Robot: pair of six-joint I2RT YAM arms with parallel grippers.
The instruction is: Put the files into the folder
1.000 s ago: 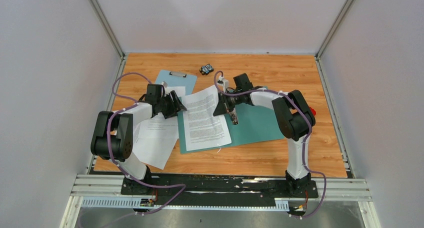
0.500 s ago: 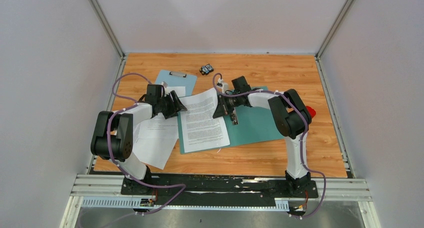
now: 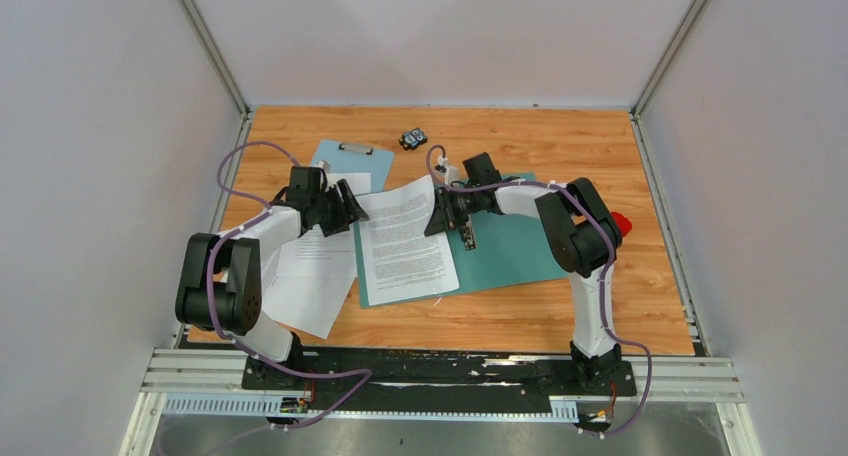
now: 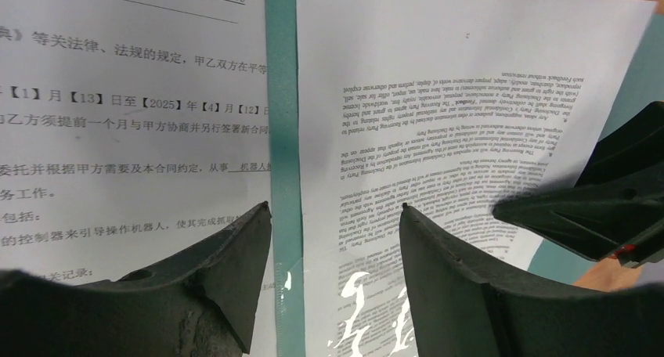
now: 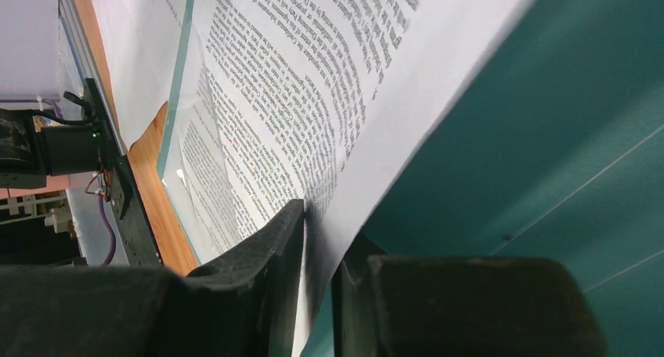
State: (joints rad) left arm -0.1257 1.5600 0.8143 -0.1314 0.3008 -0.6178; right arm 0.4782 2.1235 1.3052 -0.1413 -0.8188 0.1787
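Top external: sheet (image 3: 405, 244) long axis near-far, far end tilted left, on folder (image 3: 510, 246).

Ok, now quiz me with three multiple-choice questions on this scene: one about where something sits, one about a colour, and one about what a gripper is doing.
1. Where is the clipboard?
A. on the far left part of the table
B. in the middle of the near edge
C. at the near right corner

2. What colour is the folder?
A. red
B. yellow
C. teal

3. What is the right gripper doing?
A. hanging open over bare wood
B. slightly open around the edge of a printed sheet
C. shut on the clipboard

Answers:
1 A: the top view shows it lying far back on the left.
2 C: its bare right half shows teal.
3 B: the right wrist view shows the sheet's edge between its slightly open jaws.
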